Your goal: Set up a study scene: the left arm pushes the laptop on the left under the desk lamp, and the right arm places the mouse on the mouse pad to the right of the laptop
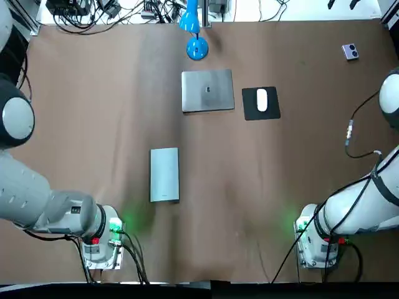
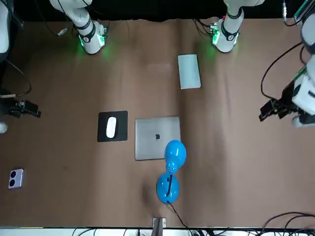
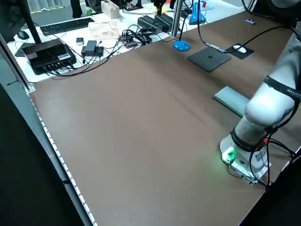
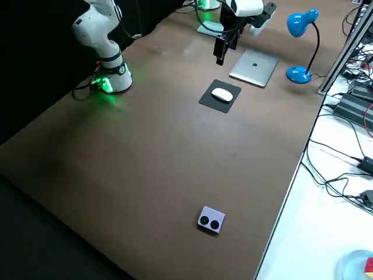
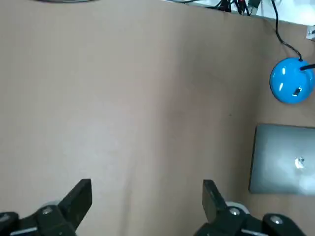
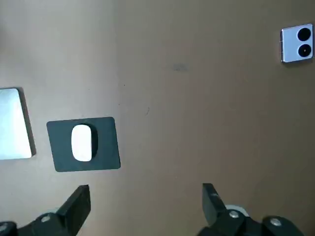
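The closed silver laptop [image 1: 207,91] lies flat just in front of the blue desk lamp [image 1: 197,48], whose head hangs over its far edge in the front view. To its right, the white mouse [image 1: 262,99] rests on the black mouse pad [image 1: 260,103]. My left gripper [image 5: 146,199] is open and empty, held high over bare table to the left of the laptop [image 5: 285,160]. High over the table's right part my right gripper [image 6: 146,199] is open and empty too, with the mouse [image 6: 82,142] on its pad well below it.
A flat grey tablet-like slab [image 1: 164,174] lies nearer the arm bases, left of centre. A small phone [image 1: 350,52] sits at the far right. Cables and electronics crowd the bench behind the lamp. A loose cable [image 1: 349,132] hangs by the right arm.
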You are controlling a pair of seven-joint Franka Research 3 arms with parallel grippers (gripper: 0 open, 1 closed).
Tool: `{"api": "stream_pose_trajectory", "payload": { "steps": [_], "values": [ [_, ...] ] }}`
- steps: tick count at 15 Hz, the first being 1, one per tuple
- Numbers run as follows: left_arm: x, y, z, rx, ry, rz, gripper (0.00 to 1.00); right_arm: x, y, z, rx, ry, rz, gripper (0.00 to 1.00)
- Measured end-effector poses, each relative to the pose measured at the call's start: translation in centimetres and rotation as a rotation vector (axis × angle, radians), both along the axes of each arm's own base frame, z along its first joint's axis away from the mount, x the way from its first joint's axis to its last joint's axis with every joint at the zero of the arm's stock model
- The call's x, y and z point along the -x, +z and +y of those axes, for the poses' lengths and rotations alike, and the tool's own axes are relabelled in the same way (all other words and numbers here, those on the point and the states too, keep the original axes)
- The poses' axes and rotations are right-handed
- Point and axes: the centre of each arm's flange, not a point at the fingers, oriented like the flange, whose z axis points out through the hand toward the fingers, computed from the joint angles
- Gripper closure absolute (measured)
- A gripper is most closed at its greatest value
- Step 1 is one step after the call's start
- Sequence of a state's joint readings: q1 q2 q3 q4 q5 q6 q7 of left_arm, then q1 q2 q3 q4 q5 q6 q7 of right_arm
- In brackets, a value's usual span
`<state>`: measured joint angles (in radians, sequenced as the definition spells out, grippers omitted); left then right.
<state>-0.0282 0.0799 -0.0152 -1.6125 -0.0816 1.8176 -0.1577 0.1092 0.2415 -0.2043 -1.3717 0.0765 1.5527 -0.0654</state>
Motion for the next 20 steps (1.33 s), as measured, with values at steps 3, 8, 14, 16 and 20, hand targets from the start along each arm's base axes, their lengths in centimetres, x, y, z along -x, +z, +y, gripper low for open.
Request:
{"api": "stream_pose_trajectory", "payload": {
  "steps": [3, 8, 14, 16, 20],
  "values": [
    [1.9, 2.5, 0.4, 0.001, 0.004, 0.026, 0.00, 0.3, 0.2, -0.1, -0.002, -0.002, 0.009, 0.00],
    [4.8, 7.3, -0.2, -0.001, 0.017, 0.045, 0.00, 0.7, 0.6, 0.0, -0.005, 0.000, 0.015, 0.00],
    [5.2, 7.7, 0.3, -0.004, 0.008, 0.069, 0.00, 1.7, 1.6, -0.3, -0.005, -0.002, 0.042, 0.00],
    [5.2, 7.7, 0.4, -0.004, 0.014, 0.072, 0.00, 1.9, 1.7, -0.4, -0.004, -0.003, 0.043, 0.00],
    [5.2, 8.0, 0.2, -0.005, 0.003, 0.060, 0.00, 1.9, 1.7, -0.5, -0.001, -0.003, 0.045, 0.00]
  ]
}}
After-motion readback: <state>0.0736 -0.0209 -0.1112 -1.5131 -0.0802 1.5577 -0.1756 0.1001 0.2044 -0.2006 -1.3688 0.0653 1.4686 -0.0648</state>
